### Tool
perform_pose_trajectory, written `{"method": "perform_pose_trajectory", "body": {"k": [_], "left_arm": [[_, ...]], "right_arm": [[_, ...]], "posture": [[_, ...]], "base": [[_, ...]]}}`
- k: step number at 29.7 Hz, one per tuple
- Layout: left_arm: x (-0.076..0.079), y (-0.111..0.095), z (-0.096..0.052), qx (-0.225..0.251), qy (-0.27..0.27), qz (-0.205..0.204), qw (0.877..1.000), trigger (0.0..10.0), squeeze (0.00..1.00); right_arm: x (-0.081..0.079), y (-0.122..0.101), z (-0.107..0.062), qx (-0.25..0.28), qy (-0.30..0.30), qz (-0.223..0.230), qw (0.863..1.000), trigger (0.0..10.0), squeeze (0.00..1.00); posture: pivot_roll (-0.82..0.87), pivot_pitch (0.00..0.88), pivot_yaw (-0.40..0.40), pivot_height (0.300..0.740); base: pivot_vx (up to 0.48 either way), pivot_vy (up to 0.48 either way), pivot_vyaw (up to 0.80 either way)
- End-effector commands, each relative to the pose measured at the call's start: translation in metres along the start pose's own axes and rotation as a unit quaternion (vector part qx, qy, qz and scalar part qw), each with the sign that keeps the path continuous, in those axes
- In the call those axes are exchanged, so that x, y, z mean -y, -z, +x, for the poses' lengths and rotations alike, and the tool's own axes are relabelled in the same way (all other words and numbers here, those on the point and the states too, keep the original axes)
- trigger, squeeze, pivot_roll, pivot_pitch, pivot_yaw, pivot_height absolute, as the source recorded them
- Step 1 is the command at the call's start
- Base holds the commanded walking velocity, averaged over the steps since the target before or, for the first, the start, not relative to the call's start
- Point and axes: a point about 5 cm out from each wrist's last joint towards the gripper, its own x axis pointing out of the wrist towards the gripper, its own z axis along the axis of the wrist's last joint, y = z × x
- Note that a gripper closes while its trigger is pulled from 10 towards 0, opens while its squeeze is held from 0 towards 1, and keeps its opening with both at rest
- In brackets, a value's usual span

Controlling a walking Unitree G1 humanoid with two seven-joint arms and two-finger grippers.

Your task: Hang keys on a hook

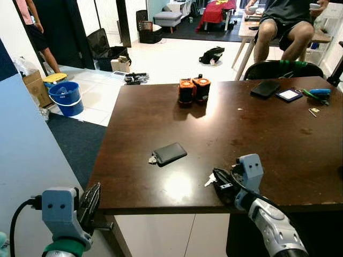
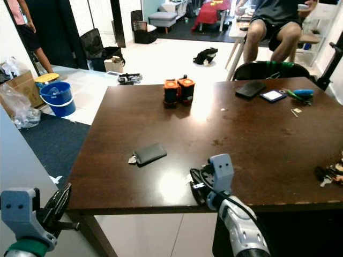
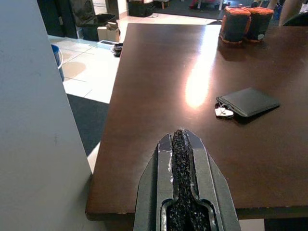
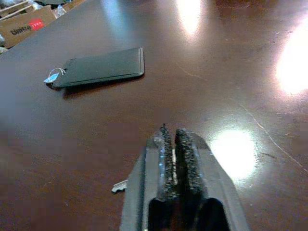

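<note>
Lying beneath right claw [image 4: 174, 137]: keys [image 4: 119, 186].

Two pieces of writing show: dark lettering and a red label with white lettering on the side of a brown cardboard box [image 4: 24, 25], seen in the right wrist view beyond the table's far left edge. The letters are too blurred to read.

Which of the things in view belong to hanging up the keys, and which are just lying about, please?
For the job: small key on the table beside the right end effector; possibly the key bunch at the table's edge.

Lying about: black wallet, two orange-topped canisters, dark phone, blue bucket.
</note>
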Motion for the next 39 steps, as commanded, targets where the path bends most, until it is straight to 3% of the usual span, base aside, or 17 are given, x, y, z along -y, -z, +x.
{"method": "perform_pose_trajectory", "body": {"k": [1, 2, 4, 25, 26, 27, 28, 29, 30, 31, 32, 39], "left_arm": [[-0.002, 0.002, -0.004, -0.008, -0.006, 0.001, 1.000, 10.0, 0.00], [-0.002, 0.002, -0.004, -0.008, -0.006, 0.001, 1.000, 10.0, 0.00], [-0.003, 0.002, -0.004, -0.009, -0.006, 0.001, 1.000, 10.0, 0.00], [-0.002, 0.003, -0.005, -0.010, -0.004, 0.000, 1.000, 10.0, 0.00], [-0.002, 0.003, -0.005, -0.010, -0.005, 0.000, 1.000, 10.0, 0.00], [-0.003, 0.003, -0.006, -0.010, -0.006, 0.000, 1.000, 10.0, 0.00], [-0.003, 0.003, -0.006, -0.010, -0.006, 0.000, 1.000, 10.0, 0.00], [-0.003, 0.003, -0.006, -0.010, -0.007, 0.000, 1.000, 10.0, 0.00], [-0.003, 0.003, -0.006, -0.010, -0.007, 0.000, 1.000, 10.0, 0.00], [-0.003, 0.003, -0.006, -0.010, -0.007, 0.001, 1.000, 10.0, 0.00], [-0.003, 0.003, -0.006, -0.010, -0.007, 0.001, 1.000, 10.0, 0.00], [-0.002, 0.002, -0.005, -0.009, -0.006, 0.001, 1.000, 10.0, 0.00]], "right_arm": [[0.000, 0.008, -0.003, -0.016, 0.002, 0.003, 1.000, 10.0, 0.46], [0.000, 0.009, -0.003, -0.018, 0.004, 0.003, 1.000, 10.0, 0.04], [0.001, 0.010, -0.004, -0.023, 0.004, 0.004, 1.000, 10.0, 0.00], [0.001, 0.022, -0.009, -0.055, -0.009, -0.002, 0.998, 10.0, 0.00], [0.001, 0.022, -0.009, -0.054, -0.009, -0.003, 0.998, 8.9, 0.00], [0.001, 0.022, -0.009, -0.053, -0.009, -0.003, 0.999, 5.0, 0.00], [0.001, 0.022, -0.009, -0.053, -0.009, -0.003, 0.999, 5.0, 0.00], [0.001, 0.021, -0.008, -0.053, -0.009, -0.003, 0.999, 4.0, 0.00], [0.001, 0.021, -0.008, -0.053, -0.009, -0.003, 0.999, 4.0, 0.00], [0.001, 0.021, -0.008, -0.051, -0.009, -0.003, 0.999, 3.1, 0.00], [0.002, 0.020, -0.008, -0.050, -0.008, -0.003, 0.999, 0.0, 0.00], [0.004, 0.018, -0.007, -0.044, 0.000, -0.005, 0.999, 0.0, 0.00]], "posture": [[-0.04, 0.075, 0.156, 0.740], [-0.04, 0.075, 0.156, 0.740], [-0.04, 0.075, 0.156, 0.740], [-0.05, 0.066, 0.153, 0.740], [-0.04, 0.072, 0.152, 0.740], [-0.04, 0.072, 0.152, 0.740], [-0.04, 0.072, 0.152, 0.740], [-0.04, 0.072, 0.152, 0.740], [-0.04, 0.072, 0.152, 0.740], [-0.04, 0.072, 0.152, 0.740], [-0.04, 0.073, 0.153, 0.740], [-0.04, 0.073, 0.153, 0.740]], "base": [[0.000, 0.000, 0.00], [0.000, 0.000, 0.00], [0.000, 0.000, 0.00], [0.000, 0.000, 0.00], [0.000, 0.000, 0.00], [0.000, 0.000, 0.00], [0.000, 0.000, 0.00], [0.000, 0.000, 0.00], [0.000, 0.000, 0.00], [0.000, 0.000, 0.00], [0.000, 0.000, 0.00], [0.000, 0.000, 0.00]]}}
